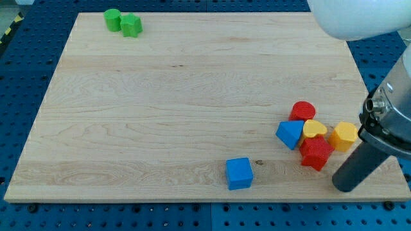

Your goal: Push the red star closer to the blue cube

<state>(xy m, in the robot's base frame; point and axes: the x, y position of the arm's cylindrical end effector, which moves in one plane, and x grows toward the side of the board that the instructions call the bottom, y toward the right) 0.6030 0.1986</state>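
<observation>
The red star point(316, 153) lies at the view's lower right, in a cluster of blocks. The blue cube point(239, 173) sits alone to the view's left of it, near the board's bottom edge, with a gap between them. My tip point(345, 187) is at the end of the dark rod, just to the right of and slightly below the red star, close to it; I cannot tell if it touches.
Around the red star are a blue triangular block point(291, 133), a red cylinder point(302, 111), a yellow heart point(314, 129) and a yellow-orange block point(345, 135). Two green blocks point(122, 22) sit at the wooden board's point(160, 109) top left. The arm's body fills the view's right edge.
</observation>
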